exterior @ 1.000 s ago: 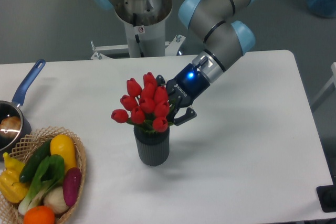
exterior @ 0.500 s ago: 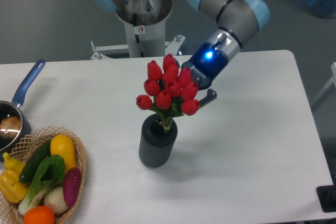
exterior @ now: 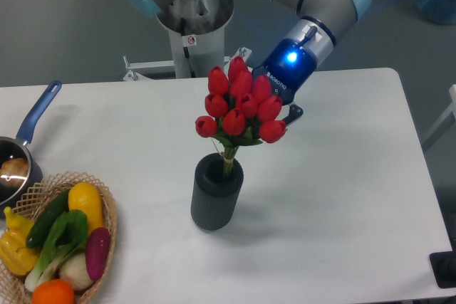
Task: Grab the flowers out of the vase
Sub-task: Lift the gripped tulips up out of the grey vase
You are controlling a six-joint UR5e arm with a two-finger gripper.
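The flowers (exterior: 241,107) are a tight bunch of red tulip buds with green leaves and thin pale stems. They hang above the vase (exterior: 216,193), a short dark grey ribbed cylinder standing on the white table. The stem ends still reach into the vase's mouth. My gripper (exterior: 267,117) comes in from the upper right and is shut on the flowers just below the buds. One dark finger (exterior: 293,113) shows to the right of the bunch; the other is hidden behind the buds.
A wicker basket (exterior: 108,217) with colourful vegetables stands at the front left. A blue-handled saucepan (exterior: 28,133) sits at the left edge. The robot's base column (exterior: 191,26) rises behind the table.
The gripper has risen with the flowers and shifted right. The bunch sat deep in the vase two seconds ago; now only the stem ends are in its mouth.
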